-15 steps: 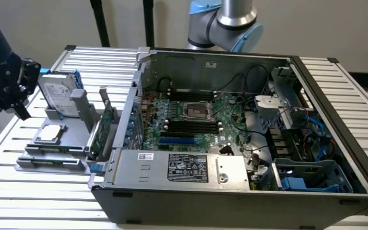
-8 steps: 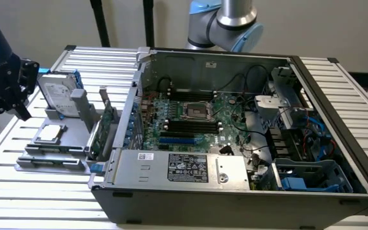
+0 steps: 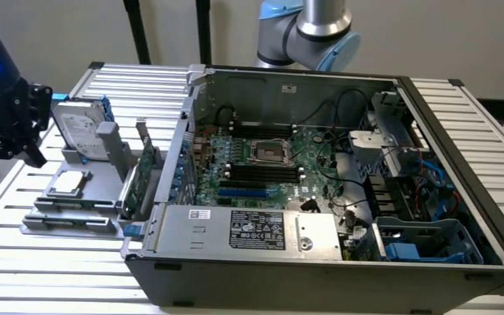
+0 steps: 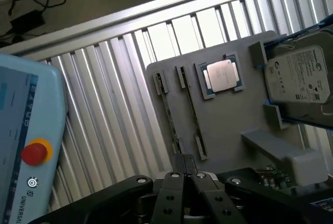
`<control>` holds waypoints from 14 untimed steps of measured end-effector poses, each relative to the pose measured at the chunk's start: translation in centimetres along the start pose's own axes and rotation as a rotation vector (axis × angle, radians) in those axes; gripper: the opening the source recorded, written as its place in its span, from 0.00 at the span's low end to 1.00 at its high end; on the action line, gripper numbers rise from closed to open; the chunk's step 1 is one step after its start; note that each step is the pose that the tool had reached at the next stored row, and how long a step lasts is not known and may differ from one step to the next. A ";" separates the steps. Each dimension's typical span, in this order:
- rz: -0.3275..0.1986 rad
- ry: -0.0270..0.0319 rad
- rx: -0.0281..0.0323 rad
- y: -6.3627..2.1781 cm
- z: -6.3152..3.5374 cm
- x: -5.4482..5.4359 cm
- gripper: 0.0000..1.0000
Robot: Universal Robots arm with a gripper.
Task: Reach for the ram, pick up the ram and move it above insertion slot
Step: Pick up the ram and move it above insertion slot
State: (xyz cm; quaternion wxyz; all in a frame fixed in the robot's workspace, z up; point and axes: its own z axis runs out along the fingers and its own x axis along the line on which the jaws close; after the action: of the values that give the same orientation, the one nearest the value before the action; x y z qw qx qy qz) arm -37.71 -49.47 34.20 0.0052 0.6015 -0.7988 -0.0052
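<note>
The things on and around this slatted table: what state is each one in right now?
end effector: shut, nothing in it
ram sticks: upright in the gray holder, not picked up
processor: lying flat in its frame
hard drive: standing in its supports
computer case: open, insides exposed
red button: on the blue-edged tablet, beside the gray holder's table

High oblique exterior view paired with a close wrist view, overlapping at the grey tray (image 3: 100,172).
The slatted table (image 3: 50,289) and the open computer case (image 3: 340,283) are looked down on at a slant from above in the exterior view, with the wall (image 3: 422,36) taken in behind. In the wrist view, the tray is faced downward from nearer, past the gripper (image 4: 186,157); the hard drive (image 4: 299,75) and processor (image 4: 222,75) are shared by both, and are set towards the exterior view's left.
</note>
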 end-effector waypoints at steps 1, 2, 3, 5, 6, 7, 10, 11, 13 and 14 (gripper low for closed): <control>-0.017 0.0002 0.0003 0.00 0.07 0.0 0.11; -0.034 0.0003 0.0006 0.00 0.13 0.0 0.11; -0.051 0.0006 0.0006 0.00 0.18 0.0 0.11; -0.086 0.0003 0.0011 0.00 0.31 0.0 0.11; -0.101 -0.0002 0.0015 0.00 0.37 0.0 0.11; -0.116 -0.0006 0.0016 0.00 0.42 0.0 0.11; -0.156 -0.0021 0.0026 0.02 0.58 0.0 0.11; -0.169 -0.0024 0.0029 0.04 0.62 0.0 0.11; -0.190 -0.0024 0.0034 0.06 0.67 -0.1 0.11; -0.192 -0.0025 0.0036 0.06 0.68 -0.1 0.11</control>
State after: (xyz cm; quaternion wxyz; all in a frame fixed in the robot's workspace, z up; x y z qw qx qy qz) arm -37.75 -49.34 33.53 0.0026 0.6754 -0.7374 -0.0050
